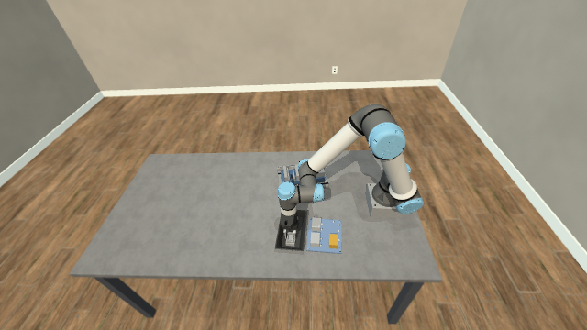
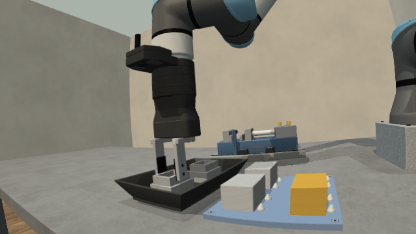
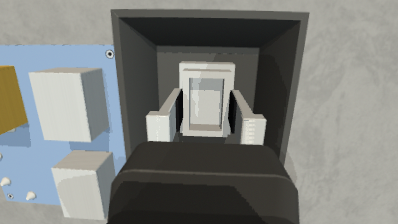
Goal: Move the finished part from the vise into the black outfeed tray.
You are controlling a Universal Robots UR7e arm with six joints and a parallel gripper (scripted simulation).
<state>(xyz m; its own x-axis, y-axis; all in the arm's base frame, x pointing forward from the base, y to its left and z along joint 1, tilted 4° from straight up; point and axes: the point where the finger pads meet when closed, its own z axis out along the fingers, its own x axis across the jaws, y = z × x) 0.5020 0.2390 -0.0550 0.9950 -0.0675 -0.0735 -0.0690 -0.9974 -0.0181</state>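
Observation:
The finished part (image 2: 169, 182), a light grey block with a pocket on top, is low inside the black outfeed tray, at its near end. My gripper (image 2: 170, 172) is shut on it, one finger on each side, as the wrist view shows (image 3: 205, 122) around the part (image 3: 206, 99). A second pocketed part (image 2: 205, 168) lies in the same tray just behind it, apart from it. It is hidden under the gripper body in the wrist view. The blue vise (image 2: 260, 143) stands behind the tray with its jaws empty.
A blue fixture plate (image 2: 276, 208) lies right of the tray and carries two plain grey blocks (image 2: 242, 195) and an orange block (image 2: 309, 193). The robot's base pedestal (image 2: 394, 144) stands at the far right. The tray walls (image 3: 125, 100) surround the fingers closely.

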